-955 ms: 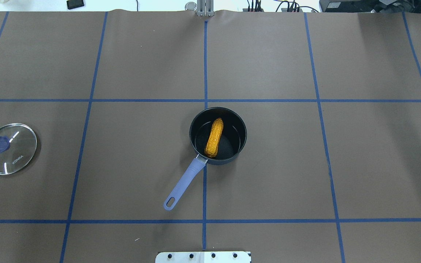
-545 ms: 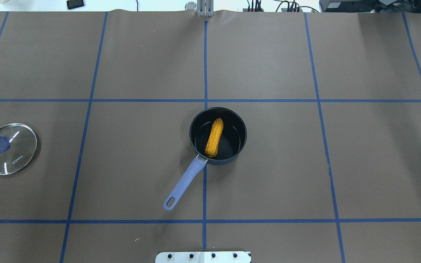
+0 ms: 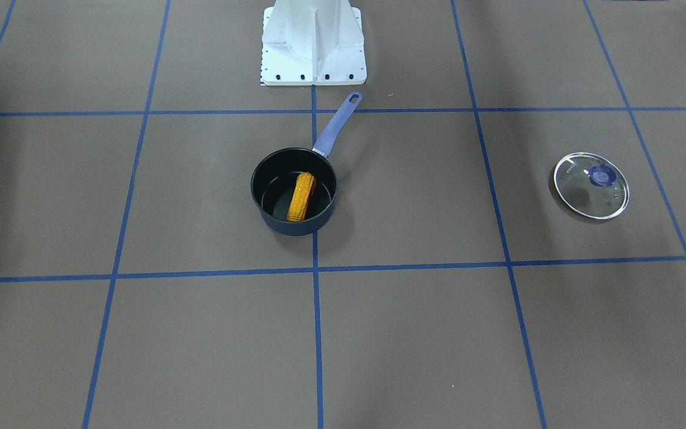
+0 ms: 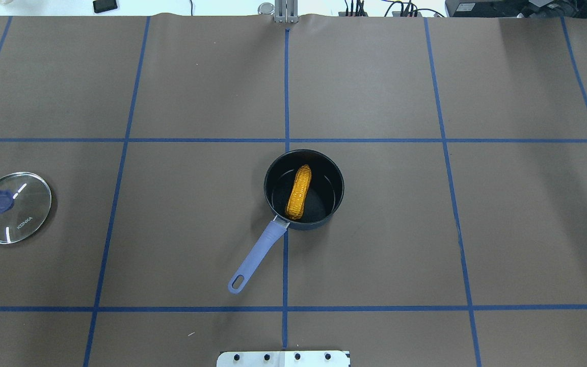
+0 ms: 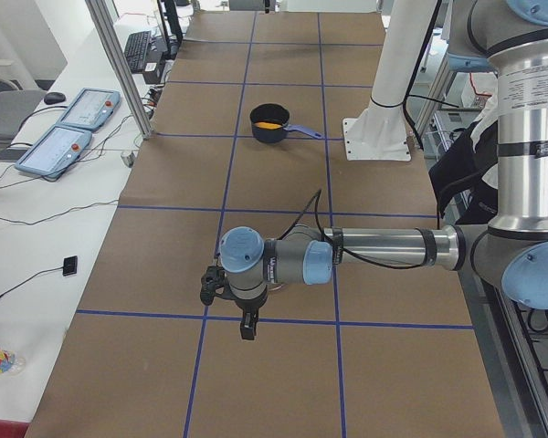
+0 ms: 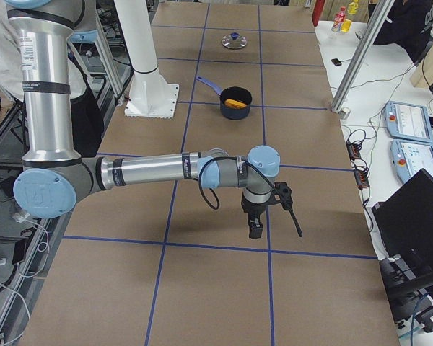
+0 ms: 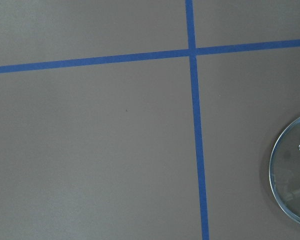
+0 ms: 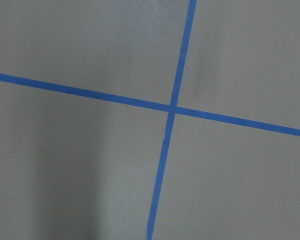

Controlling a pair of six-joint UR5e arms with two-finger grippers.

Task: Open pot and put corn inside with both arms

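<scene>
The dark pot (image 4: 304, 152) with a lilac handle (image 4: 255, 257) stands open at the table's middle. The yellow-orange corn (image 4: 298, 192) lies inside it, also in the front view (image 3: 301, 196). The glass lid (image 4: 13, 208) with a blue knob lies flat on the table far to the left; its edge shows in the left wrist view (image 7: 292, 175). Both arms are away from the pot. The left gripper (image 5: 247, 328) shows only in the left side view and the right gripper (image 6: 255, 231) in the right side view and at the top edge of the left side view. I cannot tell whether either is open or shut.
The white base pedestal (image 3: 313, 42) stands at the robot's edge of the table, close to the pot handle's end. Blue tape lines divide the brown table cover (image 4: 375, 244) into squares. Control pendants (image 5: 68, 128) lie on the side bench.
</scene>
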